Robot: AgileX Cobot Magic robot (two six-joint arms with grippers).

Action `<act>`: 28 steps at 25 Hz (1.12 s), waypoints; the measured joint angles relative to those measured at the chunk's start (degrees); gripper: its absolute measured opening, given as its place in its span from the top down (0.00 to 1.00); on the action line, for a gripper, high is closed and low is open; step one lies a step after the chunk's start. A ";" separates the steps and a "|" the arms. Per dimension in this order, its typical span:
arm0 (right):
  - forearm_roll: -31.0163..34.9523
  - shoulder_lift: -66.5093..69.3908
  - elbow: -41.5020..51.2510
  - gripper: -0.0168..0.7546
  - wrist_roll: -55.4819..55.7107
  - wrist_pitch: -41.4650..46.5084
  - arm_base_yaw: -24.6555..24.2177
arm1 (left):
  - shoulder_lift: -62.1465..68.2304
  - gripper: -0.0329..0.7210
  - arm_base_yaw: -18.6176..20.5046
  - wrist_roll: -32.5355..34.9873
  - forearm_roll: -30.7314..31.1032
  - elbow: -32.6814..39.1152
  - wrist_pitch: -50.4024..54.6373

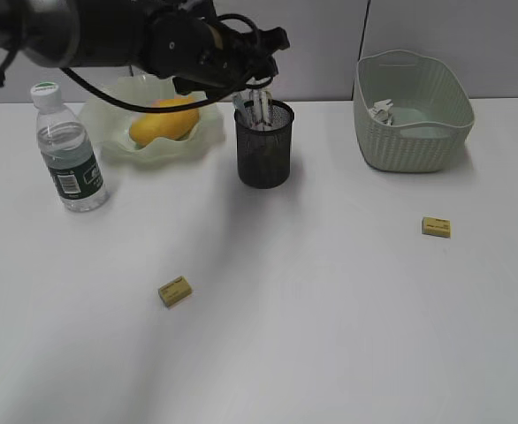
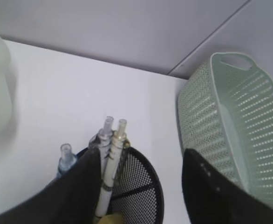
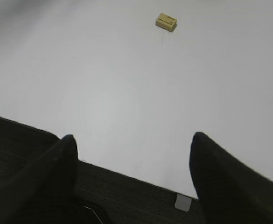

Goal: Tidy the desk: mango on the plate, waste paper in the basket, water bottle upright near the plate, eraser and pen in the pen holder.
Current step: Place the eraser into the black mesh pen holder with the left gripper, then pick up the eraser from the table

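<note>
The mango [image 1: 163, 121] lies in the wavy-rimmed plate [image 1: 118, 141]. The water bottle [image 1: 69, 150] stands upright left of the plate. The pen holder [image 1: 263, 146] holds three pens [image 2: 109, 140], and a yellowish piece [image 2: 109, 218] shows low inside it. My left gripper [image 1: 257, 91] hangs open and empty right above the holder, also in the left wrist view [image 2: 141, 161]. One yellow eraser [image 1: 175, 291] lies at the front left, another [image 1: 436, 227] at the right. The waste paper [image 1: 383, 110] is in the basket [image 1: 411, 132]. My right gripper [image 3: 134, 140] is open and empty over the desk's near edge.
The desk [image 1: 330, 309] is white and flat. In the right wrist view an eraser [image 3: 166, 22] lies far ahead on the desk, and dark floor [image 3: 127, 191] shows below the edge. The basket wall [image 2: 211, 116] stands right of the holder.
</note>
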 joint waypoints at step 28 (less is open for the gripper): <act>0.00 0.00 0.00 0.22 0.00 0.00 0.00 | -21.13 0.39 -0.22 37.36 -2.93 1.13 57.18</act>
